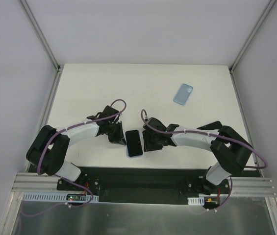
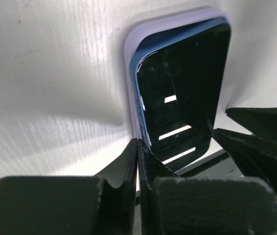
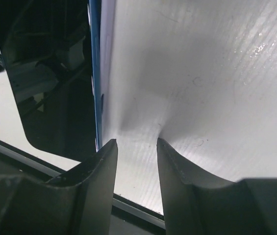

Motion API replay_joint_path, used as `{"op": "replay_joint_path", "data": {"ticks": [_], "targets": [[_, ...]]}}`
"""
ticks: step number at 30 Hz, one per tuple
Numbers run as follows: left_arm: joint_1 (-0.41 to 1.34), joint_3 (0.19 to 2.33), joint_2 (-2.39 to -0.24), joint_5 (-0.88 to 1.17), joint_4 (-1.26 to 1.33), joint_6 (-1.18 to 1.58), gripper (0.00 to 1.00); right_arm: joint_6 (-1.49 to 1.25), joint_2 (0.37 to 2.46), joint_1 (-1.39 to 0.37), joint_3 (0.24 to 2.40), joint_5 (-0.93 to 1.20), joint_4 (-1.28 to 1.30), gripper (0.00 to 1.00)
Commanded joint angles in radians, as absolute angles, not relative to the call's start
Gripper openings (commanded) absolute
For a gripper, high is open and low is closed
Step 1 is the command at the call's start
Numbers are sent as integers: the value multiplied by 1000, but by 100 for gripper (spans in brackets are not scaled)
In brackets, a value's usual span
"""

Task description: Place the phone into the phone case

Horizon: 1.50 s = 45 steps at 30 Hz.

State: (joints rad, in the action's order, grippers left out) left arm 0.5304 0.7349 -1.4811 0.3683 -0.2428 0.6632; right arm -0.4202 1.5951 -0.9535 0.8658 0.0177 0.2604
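Flanking phone (image 1: 134, 142) — left gripper (image 2: 137, 145) closed, empty | right gripper (image 3: 136, 143) slightly parted, empty

The blue-rimmed slab (image 1: 134, 143) is flanked by the left end effector (image 1: 121, 141) and right end effector (image 1: 147, 145); tabletop (image 1: 104, 88) beyond is left open.

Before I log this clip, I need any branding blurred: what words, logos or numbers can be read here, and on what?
No text can be read in any view.
The phone: black glass, only light reflections, no text.
The phone case: plain light blue, no marking visible from above.
The circuit boards at the arm bases: too small to read.
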Motion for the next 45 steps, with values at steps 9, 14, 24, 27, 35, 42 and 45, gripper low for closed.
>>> {"op": "replay_joint_path", "data": {"ticks": [9,14,24,27,35,42,45], "targets": [[551,620,-1419,374,-230,695,0,-460,1605,-997,907,-52,317,37],[583,594,-1401,402,-203,735,0,-462,1595,-1012,931,-49,325,36],[649,566,-1416,387,-144,805,0,-468,1597,-1042,971,-57,339,36],[649,561,-1416,383,-141,808,0,-472,1608,-1045,971,-54,339,35],[650,554,-1385,350,-153,818,0,-477,1629,-1046,956,-89,331,35],[634,655,-1341,285,-274,787,23,-465,1611,-1045,982,-35,324,36],[604,727,-1350,250,-330,732,30,-445,1569,-1046,991,-32,330,36]]}}
